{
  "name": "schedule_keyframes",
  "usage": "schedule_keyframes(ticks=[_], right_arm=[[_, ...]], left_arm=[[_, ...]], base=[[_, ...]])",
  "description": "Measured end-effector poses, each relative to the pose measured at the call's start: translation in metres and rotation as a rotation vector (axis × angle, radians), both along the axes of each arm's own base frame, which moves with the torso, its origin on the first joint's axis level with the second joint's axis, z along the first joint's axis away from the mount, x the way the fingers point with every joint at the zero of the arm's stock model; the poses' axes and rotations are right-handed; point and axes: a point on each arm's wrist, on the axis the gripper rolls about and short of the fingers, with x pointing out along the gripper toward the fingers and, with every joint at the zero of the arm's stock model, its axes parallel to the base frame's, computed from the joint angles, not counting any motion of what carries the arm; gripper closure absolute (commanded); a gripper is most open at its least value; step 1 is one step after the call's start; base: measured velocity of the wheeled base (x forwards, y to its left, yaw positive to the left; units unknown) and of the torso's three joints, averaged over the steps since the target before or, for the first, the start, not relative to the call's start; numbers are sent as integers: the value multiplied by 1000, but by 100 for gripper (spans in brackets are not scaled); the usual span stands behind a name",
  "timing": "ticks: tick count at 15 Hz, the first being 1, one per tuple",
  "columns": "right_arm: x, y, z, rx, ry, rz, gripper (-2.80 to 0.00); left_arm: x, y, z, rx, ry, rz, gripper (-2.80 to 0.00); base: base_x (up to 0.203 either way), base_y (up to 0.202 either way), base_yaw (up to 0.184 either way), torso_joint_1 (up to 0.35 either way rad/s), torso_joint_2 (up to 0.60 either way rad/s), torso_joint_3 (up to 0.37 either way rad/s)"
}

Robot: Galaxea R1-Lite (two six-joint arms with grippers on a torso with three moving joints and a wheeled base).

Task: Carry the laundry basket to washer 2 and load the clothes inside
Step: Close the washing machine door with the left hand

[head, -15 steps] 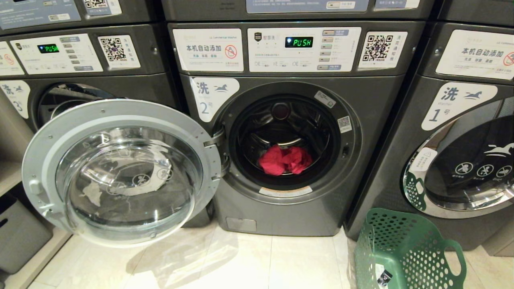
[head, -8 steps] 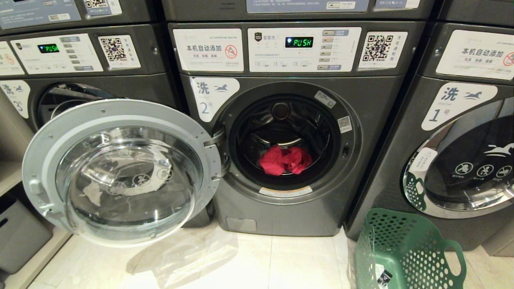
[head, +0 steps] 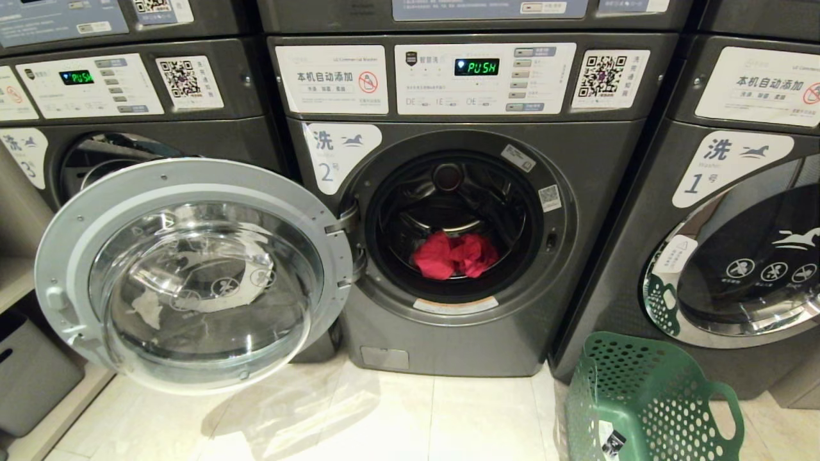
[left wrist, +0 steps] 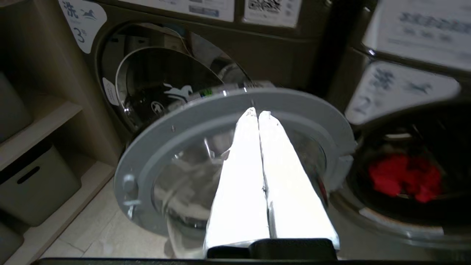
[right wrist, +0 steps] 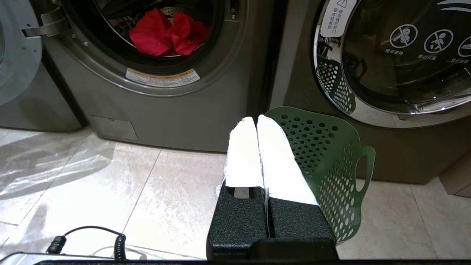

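Note:
Washer 2 (head: 448,346) stands straight ahead with its round door (head: 192,275) swung wide open to the left. A red garment (head: 455,255) of the clothes lies in the drum, also seen as red cloth (right wrist: 167,31). The green laundry basket (head: 647,397) sits tilted on the floor at the lower right, in front of washer 1; only its perforated walls and a small tag show inside. My left gripper (left wrist: 257,112) is shut and empty, facing the open door's grey ring (left wrist: 191,121). Shut and empty too, my right gripper (right wrist: 255,118) hangs low beside the basket (right wrist: 331,154). Neither arm shows in the head view.
Washer 3 (head: 96,83) is on the left behind the open door, washer 1 (head: 737,256) on the right with its door shut. A shelf with grey bins (head: 32,378) stands at the far left. Pale floor tiles (head: 416,416) lie before washer 2. A coiled cable (right wrist: 110,239) lies near my right arm.

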Motion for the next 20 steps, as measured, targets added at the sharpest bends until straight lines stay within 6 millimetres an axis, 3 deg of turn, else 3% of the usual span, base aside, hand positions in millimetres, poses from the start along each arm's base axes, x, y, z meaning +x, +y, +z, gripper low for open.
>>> schedule_keyframes(ticks=[3,6,10,16,20], right_arm=[[0,0,0,28,0,-14,0],[0,-1,0,74,-2,-45,0],[0,-1,0,74,-2,-45,0],[0,-1,0,76,-2,-48,0],[0,-1,0,76,-3,-49,0]], left_arm=[[99,40,33,-26,-45,53,0],[164,87,25,-55,3,4,0],[197,112,-15,-144,180,-187,0],[249,134,-37,-112,110,-261,0],[263,140,-62,-158,189,-260,0]], base=[[0,0,0,0,0,0],[0,0,0,0,0,0],[0,0,0,0,0,0],[0,0,0,0,0,0],[0,0,0,0,0,0]])
